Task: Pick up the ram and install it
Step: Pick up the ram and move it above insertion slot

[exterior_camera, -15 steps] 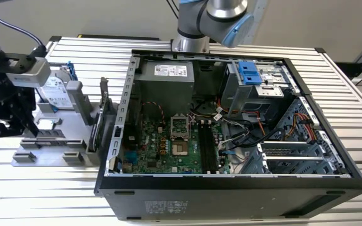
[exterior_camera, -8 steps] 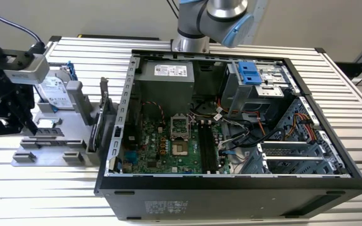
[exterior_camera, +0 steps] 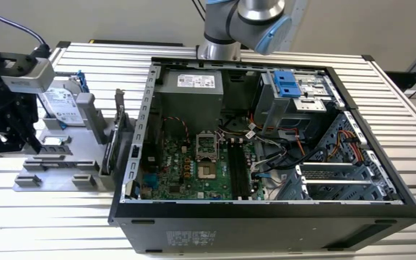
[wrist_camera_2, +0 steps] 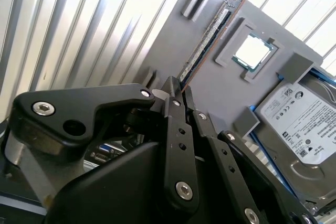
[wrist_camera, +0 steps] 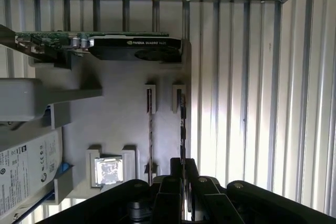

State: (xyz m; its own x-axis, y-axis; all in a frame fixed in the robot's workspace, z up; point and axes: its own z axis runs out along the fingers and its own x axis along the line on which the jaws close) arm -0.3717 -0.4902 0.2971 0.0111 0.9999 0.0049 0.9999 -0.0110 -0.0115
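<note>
The ram [wrist_camera: 182, 124] is a long thin dark stick held on edge above the grey holder tray [wrist_camera: 121, 108]. In the second wrist view the ram [wrist_camera_2: 210, 32] runs away from my black fingers. My gripper [wrist_camera: 182, 167] sits at its near end, one finger on each side, shut on it. From the other wrist camera my gripper [wrist_camera_2: 179, 90] looks the same, fingers close together over the stick's end. In the exterior view the arm's black wrist [exterior_camera: 2, 114] hangs over that tray at the exterior view's left.
The tray holds a graphics card [wrist_camera: 105, 43], a processor chip [wrist_camera: 108, 170], a hard drive [wrist_camera_2: 299, 124] and a second thin stick [wrist_camera: 150, 129] in a slot. The open computer case [exterior_camera: 266, 211] lies on the slatted table, its long memory slots [exterior_camera: 239, 168] beside the processor socket.
</note>
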